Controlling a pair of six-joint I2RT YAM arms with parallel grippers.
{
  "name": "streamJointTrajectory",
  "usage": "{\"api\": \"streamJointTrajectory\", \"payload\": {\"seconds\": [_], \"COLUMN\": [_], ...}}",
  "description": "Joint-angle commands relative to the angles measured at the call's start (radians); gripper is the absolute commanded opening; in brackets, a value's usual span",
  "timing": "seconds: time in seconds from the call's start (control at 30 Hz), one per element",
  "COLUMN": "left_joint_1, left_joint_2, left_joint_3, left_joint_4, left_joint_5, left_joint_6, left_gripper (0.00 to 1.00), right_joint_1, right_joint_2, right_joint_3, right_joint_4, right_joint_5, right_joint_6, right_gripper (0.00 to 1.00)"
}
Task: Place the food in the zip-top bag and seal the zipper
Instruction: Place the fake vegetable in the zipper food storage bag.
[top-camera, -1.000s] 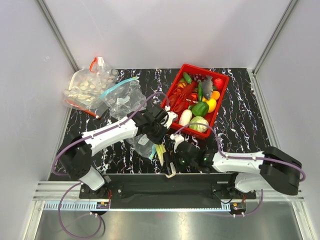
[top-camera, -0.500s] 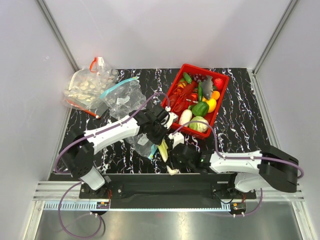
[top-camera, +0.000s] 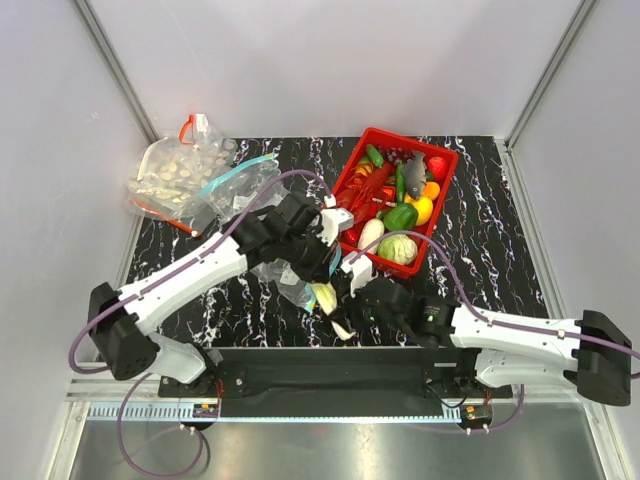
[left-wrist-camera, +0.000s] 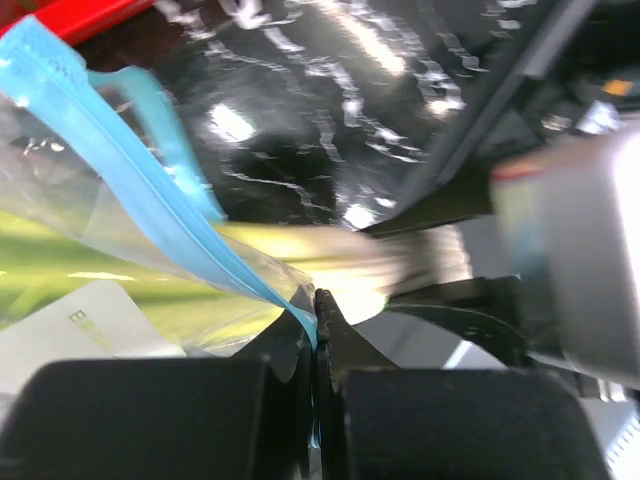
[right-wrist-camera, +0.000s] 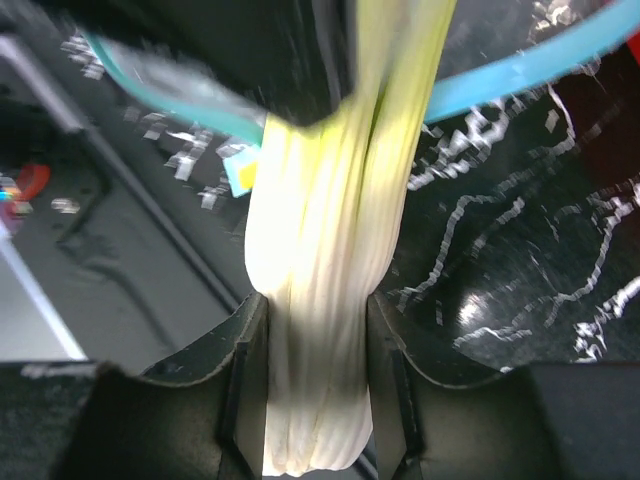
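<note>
Currently: leek partway into bag, several ways to lose it

Gripping leek (right-wrist-camera: 320, 200) by white stalk with right gripper (right-wrist-camera: 317, 320), pads clenched on both sides, close to butt end. Pinching zipper (left-wrist-camera: 140, 175) of zip-top bag (top-camera: 245, 200) flat in left gripper (left-wrist-camera: 316, 312), clamped tight, lifting one mouth edge. Leek position: 6 o'clock of table (top-camera: 480, 250) in top view, green end aimed at 11 o'clock and seemingly past zipper, white butt outside toward 5 o'clock. Remaining food apparently in red basket (top-camera: 410, 139) at 1 o'clock, not yet bagged.

Judged risks:
- Snagging leaves on zipper or crinkly film instead of sliding in. Cause: only one lip pinched, mouth probably narrow, other lip slack.
- Slipping or pivoting of stalk in jaws under push. Cause: smooth rounded stalk, grip near one end, long lever.
- Shoving whole bag toward 11 o'clock rather than filling it. Cause: light film, no anchor besides one pinch.
- Dragging zipper out of left pinch, then mouth collapsing over leek.
- Bumping grippers together: already just beside each other at mouth, little room for further advance.
- Releasing too early: butt left across zipper, blocking seal.
- Tangling with second bag (top-camera: 165, 180) at 10 o'clock, close beside, if film gets pushed that way.
</note>
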Motion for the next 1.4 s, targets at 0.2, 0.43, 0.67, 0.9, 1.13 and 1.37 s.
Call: {"api": "streamJointTrajectory", "payload": {"seconds": [0.2, 0.43, 0.67, 0.9, 1.13, 1.37], "left_joint_1": [-0.001, -0.001, 0.004, 0.030, 0.050, 0.050], "left_joint_2": [-0.139, -0.233, -0.283, -0.294, -0.293, -0.286], "left_joint_3": [-0.059, -0.120, -0.151, -0.194, -0.238, -0.240], "left_joint_4": [0.027, 0.090, 0.161, 0.225, 0.332, 0.402], "left_joint_5": [0.213, 0.308, 0.339, 0.326, 0.406, 0.431], "left_joint_6": [0.043, 0.012, -0.058, -0.147, -0.224, -0.287], "left_gripper": [0.00, 0.00, 0.00, 0.00, 0.00, 0.08], "right_joint_1": [-0.019, -0.106, -0.195, -0.198, -0.198, -0.198], "right_joint_2": [-0.063, -0.116, -0.109, -0.254, -0.213, -0.113], "right_joint_3": [0.225, 0.238, 0.253, 0.161, 0.170, 0.155], "right_joint_4": [-0.111, -0.099, -0.125, -0.030, -0.028, 0.050], "right_joint_5": [-0.154, -0.230, -0.214, -0.177, -0.086, -0.031], "right_joint_6": [0.026, 0.020, 0.064, 0.052, 0.057, 0.087], "right_gripper": [0.20, 0.19, 0.14, 0.14, 0.13, 0.10]}}
